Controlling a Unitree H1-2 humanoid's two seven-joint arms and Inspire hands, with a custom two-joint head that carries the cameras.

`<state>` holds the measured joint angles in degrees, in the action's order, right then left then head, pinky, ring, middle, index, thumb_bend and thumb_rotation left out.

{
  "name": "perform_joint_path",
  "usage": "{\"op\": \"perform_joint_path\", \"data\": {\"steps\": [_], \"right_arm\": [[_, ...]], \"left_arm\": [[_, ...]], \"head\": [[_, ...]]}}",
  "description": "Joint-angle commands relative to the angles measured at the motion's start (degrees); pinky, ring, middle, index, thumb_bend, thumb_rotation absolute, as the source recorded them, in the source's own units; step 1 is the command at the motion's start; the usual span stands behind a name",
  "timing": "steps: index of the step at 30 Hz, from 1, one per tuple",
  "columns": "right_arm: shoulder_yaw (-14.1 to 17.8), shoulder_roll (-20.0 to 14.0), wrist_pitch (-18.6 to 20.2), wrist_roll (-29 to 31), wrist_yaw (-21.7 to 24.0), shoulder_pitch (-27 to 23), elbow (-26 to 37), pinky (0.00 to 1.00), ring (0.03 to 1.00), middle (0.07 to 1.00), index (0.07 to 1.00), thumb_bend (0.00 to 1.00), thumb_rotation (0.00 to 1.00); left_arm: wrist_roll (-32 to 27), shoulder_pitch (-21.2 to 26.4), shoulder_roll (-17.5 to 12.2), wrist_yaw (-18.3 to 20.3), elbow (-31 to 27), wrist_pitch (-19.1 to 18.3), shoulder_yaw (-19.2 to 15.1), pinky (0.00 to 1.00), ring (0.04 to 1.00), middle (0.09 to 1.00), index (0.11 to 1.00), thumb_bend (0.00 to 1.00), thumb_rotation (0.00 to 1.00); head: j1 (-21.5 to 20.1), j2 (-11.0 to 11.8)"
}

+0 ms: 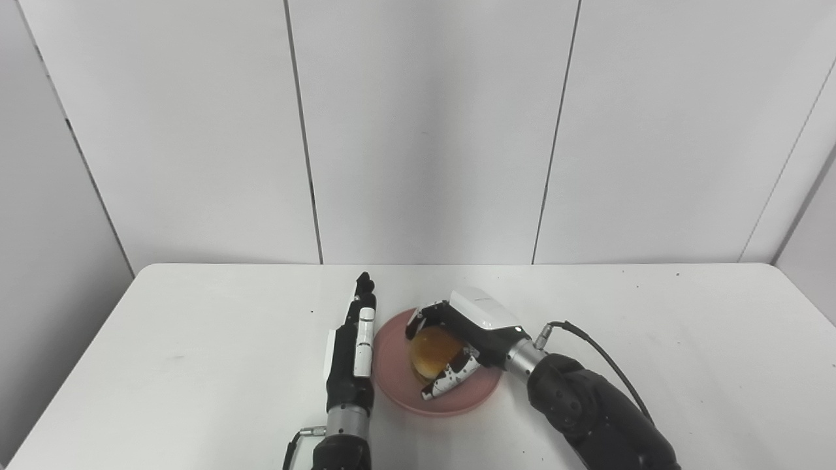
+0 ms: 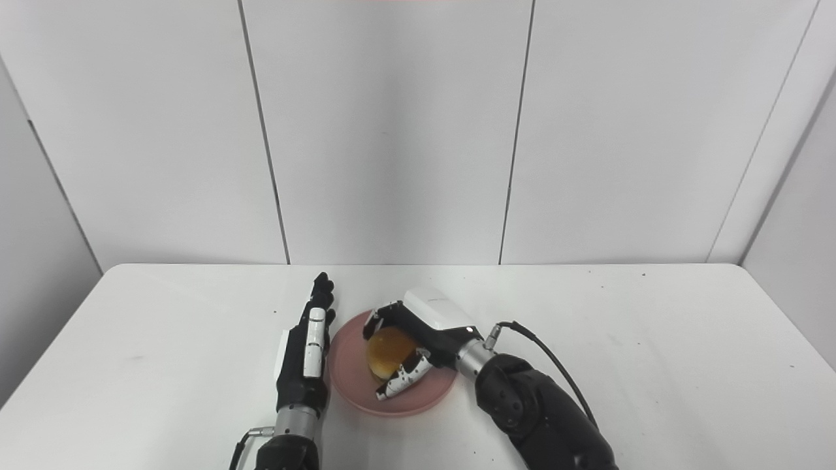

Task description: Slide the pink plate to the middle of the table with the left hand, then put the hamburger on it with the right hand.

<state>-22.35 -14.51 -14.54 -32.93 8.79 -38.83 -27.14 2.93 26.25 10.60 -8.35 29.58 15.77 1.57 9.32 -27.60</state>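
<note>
The left hand [image 1: 351,349] is upright on its edge, fingers straight and holding nothing, touching the left rim of the pink plate [image 1: 392,375] near mid-table. Over the plate, the right hand [image 1: 457,349] is gripping the hamburger [image 1: 432,351], so the placing step looks underway. Next, those fingers need to be spreading and lifting away.

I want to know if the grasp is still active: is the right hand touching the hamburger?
Touching. In the left eye view, the right hand's fingers wrap around the hamburger over the plate, with no gap visible.
</note>
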Motion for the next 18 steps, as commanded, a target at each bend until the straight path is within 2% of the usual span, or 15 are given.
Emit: {"op": "perform_joint_path", "data": {"steps": [1,2,4,9,12,14,15,18], "right_arm": [[1.53,-0.79,-2.33,2.73,0.52,-1.34,3.26,0.81,0.919,0.933,0.905,0.65,0.52],[1.85,-0.98,-2.31,3.65,1.04,-1.0,3.9,0.87,0.967,0.973,0.912,0.66,0.67],[2.94,-1.42,-1.95,6.25,2.43,0.16,6.23,0.93,0.996,0.997,0.94,0.68,0.81],[4.85,-2.77,-0.45,9.42,5.06,2.85,11.75,0.98,1.0,1.0,0.977,0.73,0.89],[5.88,-3.04,0.98,9.37,5.36,4.02,13.92,0.88,1.0,1.0,0.999,0.82,0.94],[7.85,-2.89,1.33,10.55,4.17,5.68,15.5,0.87,1.0,1.0,1.0,0.83,0.93],[9.03,-2.63,1.01,11.88,3.71,6.58,16.02,0.9,1.0,1.0,1.0,0.8,0.87],[12.43,-1.05,-0.53,13.46,0.11,9.46,17.2,0.91,1.0,1.0,1.0,0.76,0.82]], "left_arm": [[-0.62,-2.09,-0.08,0.78,0.53,-0.73,-0.11,1.0,1.0,0.985,0.946,0.6,1.0],[-1.25,-2.08,-0.06,1.12,0.54,-0.71,-0.22,1.0,1.0,0.981,0.944,0.59,1.0],[-2.79,-2.13,-0.25,2.46,0.26,-1.08,-0.24,1.0,1.0,0.988,0.943,0.58,1.0],[-4.12,-2.6,-1.01,4.21,-0.98,-2.49,-0.06,1.0,1.0,0.998,0.95,0.58,1.0],[-4.52,-2.79,-1.22,4.67,-1.75,-3.37,-0.22,1.0,1.0,1.0,0.951,0.56,1.0],[-4.72,-2.99,-1.53,4.96,-2.2,-3.81,-0.44,1.0,1.0,1.0,0.951,0.57,1.0],[-4.8,-3.12,-1.66,5.06,-2.44,-3.92,-0.58,1.0,1.0,1.0,0.952,0.57,1.0],[-4.15,-3.67,-2.17,4.91,-3.24,-3.71,-0.71,1.0,1.0,1.0,0.955,0.56,1.0]], "head": [[-0.04,-0.02],[-0.03,-0.02],[-0.06,-0.03],[-0.26,-0.07],[-0.32,-0.14],[-0.52,-0.03],[-0.63,-0.09],[-0.99,-0.07]]}}
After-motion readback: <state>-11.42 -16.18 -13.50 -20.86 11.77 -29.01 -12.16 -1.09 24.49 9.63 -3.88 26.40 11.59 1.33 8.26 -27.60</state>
